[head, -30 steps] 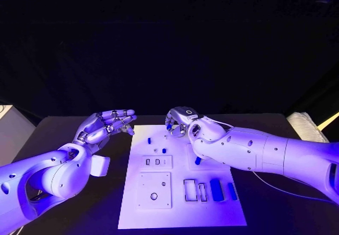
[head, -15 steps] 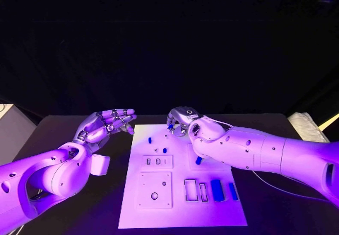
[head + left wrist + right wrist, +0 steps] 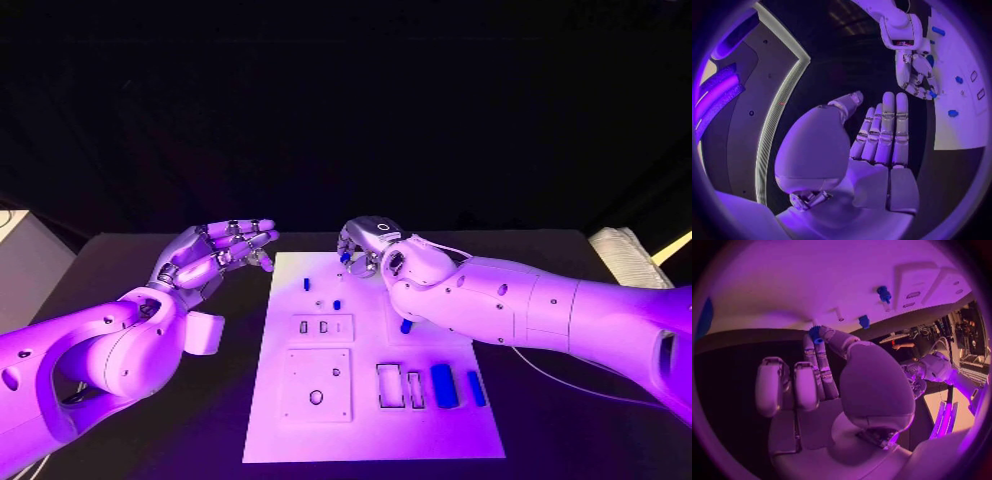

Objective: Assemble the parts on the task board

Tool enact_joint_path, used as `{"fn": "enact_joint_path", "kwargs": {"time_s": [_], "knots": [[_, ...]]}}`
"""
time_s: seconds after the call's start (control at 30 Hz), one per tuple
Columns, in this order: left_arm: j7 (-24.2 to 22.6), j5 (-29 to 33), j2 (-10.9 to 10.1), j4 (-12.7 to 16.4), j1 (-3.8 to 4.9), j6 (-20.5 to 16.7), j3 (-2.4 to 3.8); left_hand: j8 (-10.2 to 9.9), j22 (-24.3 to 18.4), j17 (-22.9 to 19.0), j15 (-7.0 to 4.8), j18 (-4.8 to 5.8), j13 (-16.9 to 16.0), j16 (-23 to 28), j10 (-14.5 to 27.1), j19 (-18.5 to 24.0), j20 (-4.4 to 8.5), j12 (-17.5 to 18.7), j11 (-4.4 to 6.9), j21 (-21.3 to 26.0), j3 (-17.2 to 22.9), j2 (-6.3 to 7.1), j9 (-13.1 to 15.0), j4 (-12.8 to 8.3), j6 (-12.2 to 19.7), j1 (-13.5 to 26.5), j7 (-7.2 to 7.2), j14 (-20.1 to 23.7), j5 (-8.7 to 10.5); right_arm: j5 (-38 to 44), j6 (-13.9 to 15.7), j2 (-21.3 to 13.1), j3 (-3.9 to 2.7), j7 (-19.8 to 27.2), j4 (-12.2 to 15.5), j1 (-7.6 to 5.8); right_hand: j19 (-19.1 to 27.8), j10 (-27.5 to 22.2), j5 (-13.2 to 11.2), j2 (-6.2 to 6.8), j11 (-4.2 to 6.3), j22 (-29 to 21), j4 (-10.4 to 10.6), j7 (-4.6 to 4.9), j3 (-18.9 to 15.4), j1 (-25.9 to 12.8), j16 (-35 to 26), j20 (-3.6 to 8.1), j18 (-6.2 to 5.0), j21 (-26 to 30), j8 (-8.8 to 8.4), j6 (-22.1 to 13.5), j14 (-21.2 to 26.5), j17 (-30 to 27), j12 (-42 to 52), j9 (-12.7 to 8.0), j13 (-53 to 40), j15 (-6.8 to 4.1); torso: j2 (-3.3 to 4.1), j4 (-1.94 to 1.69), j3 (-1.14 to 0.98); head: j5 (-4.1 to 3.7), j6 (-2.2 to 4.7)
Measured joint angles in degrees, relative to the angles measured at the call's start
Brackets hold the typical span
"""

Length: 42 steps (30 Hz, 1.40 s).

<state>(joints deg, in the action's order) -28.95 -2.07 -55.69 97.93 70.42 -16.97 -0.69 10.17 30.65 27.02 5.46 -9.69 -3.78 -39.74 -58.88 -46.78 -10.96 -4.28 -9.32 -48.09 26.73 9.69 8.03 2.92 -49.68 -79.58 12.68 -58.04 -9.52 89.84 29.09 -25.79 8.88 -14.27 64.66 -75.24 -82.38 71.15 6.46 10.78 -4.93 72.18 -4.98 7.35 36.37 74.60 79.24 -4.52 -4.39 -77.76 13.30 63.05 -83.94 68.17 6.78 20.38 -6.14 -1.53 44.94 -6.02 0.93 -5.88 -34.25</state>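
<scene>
1. Right hand (image 3: 372, 246) pinches a small blue part (image 3: 815, 333) at its fingertips, over the task board's (image 3: 368, 440) far edge;
2. Left hand (image 3: 219, 252) beside it, fingers apart, empty;
3. Part looks light, rigid, slippery; pinch its sides.

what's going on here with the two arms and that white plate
The right robot hand pinches a small blue part in its fingertips over the far end of the white board. The left robot hand hovers open beside the board, holding nothing. Other blue parts lie on the board, near its right edge.
</scene>
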Motion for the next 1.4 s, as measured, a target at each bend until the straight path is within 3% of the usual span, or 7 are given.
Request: {"fn": "enact_joint_path", "kwargs": {"time_s": [0.53, 0.67, 0.7, 0.77, 0.93, 1.1, 1.4], "knots": [[0.1, -0.01, -0.04, -0.08, 0.1, 0.0, 0.0, 0.0, 0.16, -0.01, 0.2, 0.0, 0.0, -0.19, 0.21, 0.21, -0.21, 0.29, -0.21, -0.26, 0.0, 0.0, 0.0, 0.0, 0.0, 0.0, 0.0, 0.2, 0.0, 0.03, -0.41, -0.19, 0.04, 0.01, 0.21, 0.09, 0.66, -0.15, -0.35, -0.36, 0.14, -0.82, 0.0, 0.19, -0.03, 0.37, 0.0, -0.24, 0.0, 0.54, -0.23, -1.05, -0.08, -0.43, -0.35, 0.23, 0.01, 0.09, -0.14, 0.0, -0.13, -0.05, -0.35], [0.11, -0.01, -0.04, -0.09, 0.12, 0.0, 0.0, 0.0, 0.16, -0.01, 0.2, 0.0, 0.0, -0.19, 0.21, 0.21, -0.21, 0.29, -0.21, -0.26, 0.0, 0.0, 0.0, 0.0, 0.0, 0.0, 0.0, 0.2, 0.0, 0.04, -0.45, 0.08, 0.12, 0.04, -0.47, 0.15, 3.95, -3.87, 0.41, 0.13, -0.08, -6.67, 0.35, 1.69, 0.34, -0.13, -2.13, -1.24, 0.0, 5.25, -2.78, -5.07, -0.08, -4.57, -2.5, -0.19, -1.13, 1.76, -0.15, -0.02, -0.15, -0.09, -0.35], [0.11, -0.01, -0.05, -0.09, 0.12, 0.0, 0.0, 0.0, 0.16, -0.01, 0.2, 0.0, 0.0, -0.19, 0.21, 0.21, -0.21, 0.29, -0.21, -0.26, 0.0, 0.0, 0.0, 0.0, 0.0, 0.0, 0.0, 0.2, 0.0, 0.03, -0.55, 0.15, 0.16, 0.09, -0.65, 0.2, 6.47, -7.82, 0.4, 0.9, -0.93, -11.53, 0.73, 2.22, 0.08, -0.86, -4.09, -1.84, -1.43, 9.19, -3.92, -6.94, 0.28, -7.85, -2.8, -0.45, -0.95, 2.52, -0.15, -0.03, -0.15, -0.12, -0.35], [0.11, -0.01, -0.05, -0.09, 0.12, 0.0, 0.0, 0.0, 0.16, -0.01, 0.2, 0.0, 0.0, -0.19, 0.21, 0.21, -0.21, 0.29, -0.21, -0.26, 0.0, 0.0, 0.0, 0.0, 0.0, 0.0, 0.0, 0.2, 0.0, -0.03, -0.83, 0.27, 0.19, 0.17, -1.08, 0.24, 9.26, -13.3, -0.06, 1.68, -1.79, -17.08, 1.01, 2.73, -3.12, -0.88, -6.51, -2.62, -2.37, 14.12, -5.41, -9.37, 0.99, -11.65, -2.88, -0.82, 1.09, 3.21, -0.16, -0.07, -0.16, -0.15, -0.35], [0.13, -0.01, -0.04, -0.1, 0.14, 0.0, 0.0, 0.0, 0.16, -0.01, 0.2, 0.0, 0.0, -0.19, 0.21, 0.21, -0.21, 0.29, -0.21, -0.26, 0.0, 0.0, 0.0, 0.0, 0.0, 0.0, 0.0, 0.2, 0.0, -0.16, -1.45, -0.17, 0.19, 0.47, -0.83, 0.24, 11.1, -20.0, -0.06, -0.43, -2.57, -25.19, 6.59, 2.34, -21.78, 6.35, -10.17, -3.26, -3.18, 22.59, -7.45, -10.96, 2.59, -18.0, -1.25, -1.43, 2.28, 3.58, -0.19, -0.16, -0.16, -0.15, -0.47], [0.14, -0.02, -0.13, -0.07, 0.14, 0.0, 0.0, 0.0, 0.24, -0.01, -0.01, 0.0, 0.0, -0.19, 0.21, 0.42, 0.0, 0.29, -0.21, -0.26, 0.0, 0.0, 0.0, 0.0, 0.0, 0.0, 0.0, 0.41, 0.0, -0.28, -1.45, -3.37, 0.2, 0.78, 2.35, 0.33, 10.96, -20.69, -0.06, -0.22, -2.63, -25.93, 11.37, 2.05, -25.22, 9.9, -10.21, -3.13, -3.18, 23.78, -7.77, -11.25, 2.59, -18.61, 0.46, -1.53, 2.28, 3.57, -0.28, -0.25, -0.16, -0.25, -0.51], [0.14, -0.02, -0.71, -0.1, 0.15, 0.0, 0.0, 0.0, 0.24, -0.01, -0.01, 0.0, 0.0, -0.19, 0.2, 0.42, 0.0, 0.29, -0.2, -0.24, 0.0, 0.0, 0.0, 0.0, 0.0, 0.0, 0.0, 0.41, 0.0, -1.48, 0.34, -12.82, -0.41, 0.93, 11.51, -0.36, 6.82, -13.89, 0.99, -0.66, -1.35, -19.45, 14.01, 2.32, -23.52, 10.77, -7.46, -2.18, -3.19, 18.73, -7.32, -8.63, 0.9, -14.61, 4.82, -1.48, 1.7, 2.51, -0.47, 0.29, -0.3, 0.17, -0.36]]}}
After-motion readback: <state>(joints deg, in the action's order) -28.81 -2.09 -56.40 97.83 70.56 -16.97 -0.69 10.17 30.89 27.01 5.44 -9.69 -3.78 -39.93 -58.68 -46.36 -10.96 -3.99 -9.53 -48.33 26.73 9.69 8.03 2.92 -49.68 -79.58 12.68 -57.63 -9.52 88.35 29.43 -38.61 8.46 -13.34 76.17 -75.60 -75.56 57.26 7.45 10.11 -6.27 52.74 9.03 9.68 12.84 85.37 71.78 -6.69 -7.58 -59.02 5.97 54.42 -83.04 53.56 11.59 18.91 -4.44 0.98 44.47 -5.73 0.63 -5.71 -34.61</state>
